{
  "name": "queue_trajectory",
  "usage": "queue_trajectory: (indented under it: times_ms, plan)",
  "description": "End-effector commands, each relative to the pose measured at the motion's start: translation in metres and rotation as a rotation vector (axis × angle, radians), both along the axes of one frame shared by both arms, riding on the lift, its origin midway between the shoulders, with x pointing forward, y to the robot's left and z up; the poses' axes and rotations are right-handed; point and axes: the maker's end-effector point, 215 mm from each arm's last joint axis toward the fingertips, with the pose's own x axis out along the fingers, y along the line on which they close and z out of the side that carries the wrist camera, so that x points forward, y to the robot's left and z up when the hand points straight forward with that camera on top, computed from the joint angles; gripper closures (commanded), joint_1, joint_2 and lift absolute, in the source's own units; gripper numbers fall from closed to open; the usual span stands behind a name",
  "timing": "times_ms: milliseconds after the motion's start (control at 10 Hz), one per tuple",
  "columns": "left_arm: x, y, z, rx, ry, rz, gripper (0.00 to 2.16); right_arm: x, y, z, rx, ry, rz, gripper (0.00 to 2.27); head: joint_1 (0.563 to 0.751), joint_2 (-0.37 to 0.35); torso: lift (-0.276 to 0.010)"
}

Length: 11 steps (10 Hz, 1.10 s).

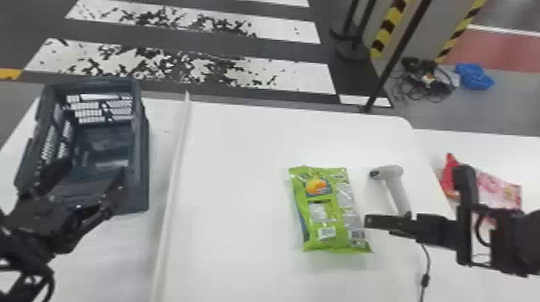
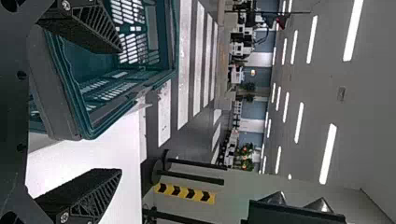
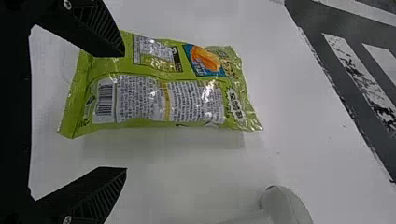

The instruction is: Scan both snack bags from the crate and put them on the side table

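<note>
The green snack bag (image 1: 327, 213) lies flat on the white counter (image 1: 237, 168), apart from the crate, with printed panels and a barcode facing up. The right claw (image 1: 386, 223) is wide open beside the near end of this bag, its two black fingers well apart with nothing gripped between them. In the right wrist view, one finger overlaps the end of the bag while the other shows against bare counter. Just to the right of the bag is the pale handheld scanner (image 1: 395, 186), its head turned toward the bag and its handle running back toward the right claw; a dark cable (image 1: 426, 261) trails over the counter below that claw. Farther right, the red and pink snack bag (image 1: 496, 188) rests on the white side counter (image 1: 502, 150), partly hidden behind the right arm. On the left, the dark crate (image 1: 142, 176) stands on a white surface beside a long pale strip (image 1: 172, 188). The left claw (image 1: 90, 176) is at the crate's near end, also spread wide and holding nothing. Past the counter, white stripes (image 1: 289, 76) mark the dark floor, and a blue bundle (image 1: 474, 76) lies near some tangled cables (image 1: 430, 80).
</note>
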Motion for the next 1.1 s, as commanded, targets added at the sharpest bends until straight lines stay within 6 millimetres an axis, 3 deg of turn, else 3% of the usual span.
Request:
queue_trajectory:
  times_ms: [0,300,600,700,800,900,1000]
  plan:
    - [0.001,0.001,0.001,0.0,-0.002,-0.001,0.09,-0.004,0.01,-0.017,0.012,0.038,0.019,0.06,0.695,-0.136,-0.087]
    - [0.0,0.002,0.001,0.001,-0.001,0.0,0.09,-0.005,0.019,-0.037,0.027,0.077,0.042,0.06,0.695,-0.106,-0.087]
    - [0.0,0.001,0.001,0.0,-0.001,-0.002,0.09,-0.008,0.032,-0.038,0.074,0.104,0.065,0.06,0.695,-0.095,-0.087]
    - [0.0,0.001,0.001,0.0,-0.001,-0.002,0.09,-0.008,0.037,-0.037,0.098,0.108,0.073,0.18,0.695,-0.087,-0.087]
    - [-0.001,0.002,-0.001,0.001,0.002,0.0,0.09,-0.008,0.038,-0.038,0.103,0.115,0.08,0.67,0.695,-0.079,-0.087]
    - [-0.001,0.002,0.0,0.001,0.001,0.0,0.09,-0.007,0.037,-0.042,0.087,0.122,0.092,1.58,0.695,-0.076,-0.087]
    - [-0.001,0.002,-0.001,0.001,0.002,0.0,0.09,-0.006,0.036,-0.044,0.069,0.115,0.102,2.16,0.695,-0.073,-0.087]
